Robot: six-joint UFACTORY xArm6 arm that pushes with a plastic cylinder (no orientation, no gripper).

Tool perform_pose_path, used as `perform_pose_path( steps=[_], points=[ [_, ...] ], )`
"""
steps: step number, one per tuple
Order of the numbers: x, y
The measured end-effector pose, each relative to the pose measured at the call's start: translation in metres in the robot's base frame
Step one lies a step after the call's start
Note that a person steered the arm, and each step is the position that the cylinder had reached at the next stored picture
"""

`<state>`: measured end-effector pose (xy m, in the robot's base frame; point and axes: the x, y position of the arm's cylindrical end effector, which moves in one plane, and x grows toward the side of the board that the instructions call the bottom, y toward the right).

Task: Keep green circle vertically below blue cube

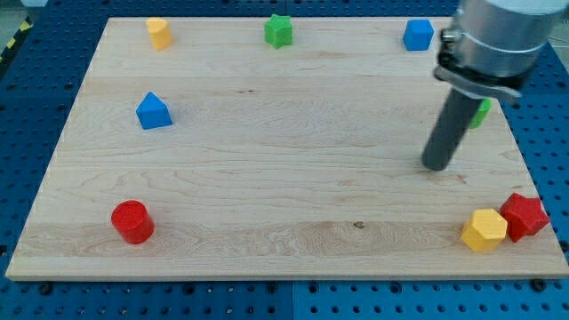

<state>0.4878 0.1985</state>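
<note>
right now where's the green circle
The green circle sits near the view's right edge, mostly hidden behind my rod, below the blue cube, right of my tip.

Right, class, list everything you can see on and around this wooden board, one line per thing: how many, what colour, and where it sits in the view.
Wooden board: 1, light wood, fills most of the view.
Blue perforated surface: 1, blue, around the board.
Yellow block: 1, yellow, top left.
Green star: 1, green, top centre.
Blue cube: 1, blue, top right.
Blue block with peaked top: 1, blue, left side.
Red cylinder: 1, red, bottom left.
Green block: 1, green, right edge, mostly hidden behind the rod, shape unclear.
Yellow block by the corner: 1, yellow, bottom right, beside the red one.
Red block: 1, red, bottom right corner.
My tip: 1, dark, left of and below the green block, apart from it.
</note>
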Motion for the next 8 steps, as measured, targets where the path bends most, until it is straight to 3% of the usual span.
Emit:
perform_pose_path(
  steps=[2,3,6,7,8],
  points=[
    [-0.012,0.064],
    [-0.042,0.076],
    [-0.108,0.052],
    [-0.103,0.052],
    [-0.067,0.042]
  ],
)
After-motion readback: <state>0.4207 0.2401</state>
